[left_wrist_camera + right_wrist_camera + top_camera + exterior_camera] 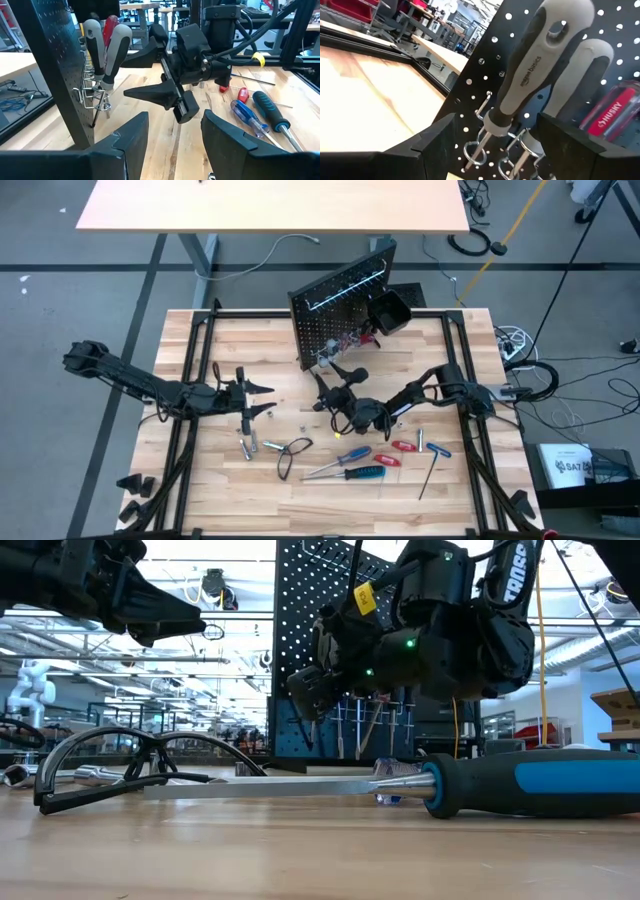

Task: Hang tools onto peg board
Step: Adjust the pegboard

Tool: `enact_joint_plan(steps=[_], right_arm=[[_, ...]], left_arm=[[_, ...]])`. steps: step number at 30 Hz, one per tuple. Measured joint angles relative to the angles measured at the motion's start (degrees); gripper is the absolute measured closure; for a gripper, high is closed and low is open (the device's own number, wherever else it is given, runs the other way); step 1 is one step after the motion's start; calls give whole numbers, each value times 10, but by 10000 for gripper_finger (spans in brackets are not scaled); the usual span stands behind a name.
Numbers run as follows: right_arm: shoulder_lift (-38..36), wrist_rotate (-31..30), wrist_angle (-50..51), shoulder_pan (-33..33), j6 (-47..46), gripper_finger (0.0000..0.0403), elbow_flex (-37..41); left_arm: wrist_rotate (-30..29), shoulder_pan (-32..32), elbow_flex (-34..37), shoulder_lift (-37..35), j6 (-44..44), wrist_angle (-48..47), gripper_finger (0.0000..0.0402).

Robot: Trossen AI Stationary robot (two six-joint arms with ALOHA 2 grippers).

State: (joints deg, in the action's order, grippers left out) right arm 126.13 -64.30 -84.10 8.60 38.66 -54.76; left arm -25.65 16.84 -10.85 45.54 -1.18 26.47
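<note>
From above, the right gripper [325,385] stands open and empty just in front of the lower hooks of the peg board [340,315], fingers pointing toward the board. The loose tools [370,465] lie behind it, toward the near edge of the bench [230,495]: the blue-handled screwdriver [362,473], red-handled drivers [403,446] and a black wire loop [292,455], most with their long axes running roughly across the bench. The left gripper [262,388] hangs half open and empty off to the side, about level with the right one. The wire loop and the small silver bits [250,445] lie nearer to it; the screwdrivers nearer to the right arm.

At bench height, the blue-handled screwdriver [420,785] lies flat and crosswise in the foreground, shaft toward the wire loop [120,765], with the right gripper [305,690] raised beyond it, close to the board [330,600].

From the left wrist, the left gripper [172,135] is about half open; ahead of it is the right gripper [150,72], open, facing two grey-handled drivers [107,47] hung on the board. The loose screwdrivers [255,112] lie behind that gripper.

From the right wrist, the right gripper [495,140] brackets a grey-handled driver [532,70] hanging upright in its ring hooks, not gripping it. I judge the next pickup means backing away from the board and turning to the tools behind.
</note>
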Motion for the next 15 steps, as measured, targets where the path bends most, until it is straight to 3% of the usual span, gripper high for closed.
enact_joint_plan(steps=[15], right_arm=[[-24, -94, -9, 85, 13, 140, 0]], left_arm=[[2, 0, 0, 0, -27, -7, 217]])
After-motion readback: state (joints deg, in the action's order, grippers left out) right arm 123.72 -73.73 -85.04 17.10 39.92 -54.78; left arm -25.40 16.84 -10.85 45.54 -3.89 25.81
